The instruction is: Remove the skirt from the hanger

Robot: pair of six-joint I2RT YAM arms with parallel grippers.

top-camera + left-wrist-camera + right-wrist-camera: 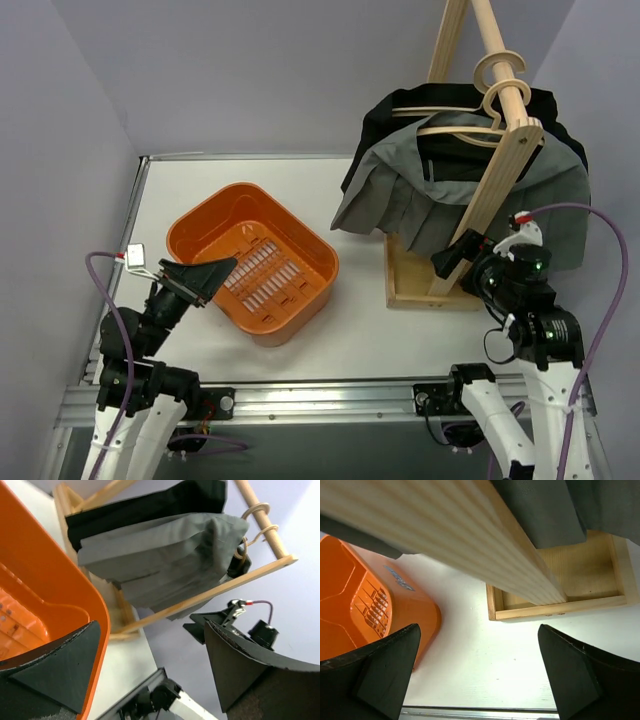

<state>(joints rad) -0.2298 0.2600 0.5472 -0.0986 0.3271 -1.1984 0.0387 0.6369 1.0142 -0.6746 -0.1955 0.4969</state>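
Your left gripper [203, 277] is hovering, fingers spread, over the orange basket's [318, 250] near rim. Your right gripper [455, 257] is gaping empty beside the wooden rack [497, 185]. Farther back, the grey skirt [400, 205] is hanging on its hanger [460, 131].

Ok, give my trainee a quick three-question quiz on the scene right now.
1. True or false: the grey skirt is already off its wooden hanger.
2. Which is the left end effector nearest? A) orange basket B) wooden rack C) grey skirt
3. Fill in: the right end effector has its jaws ___.
Key: 1 false; 2 A; 3 open.
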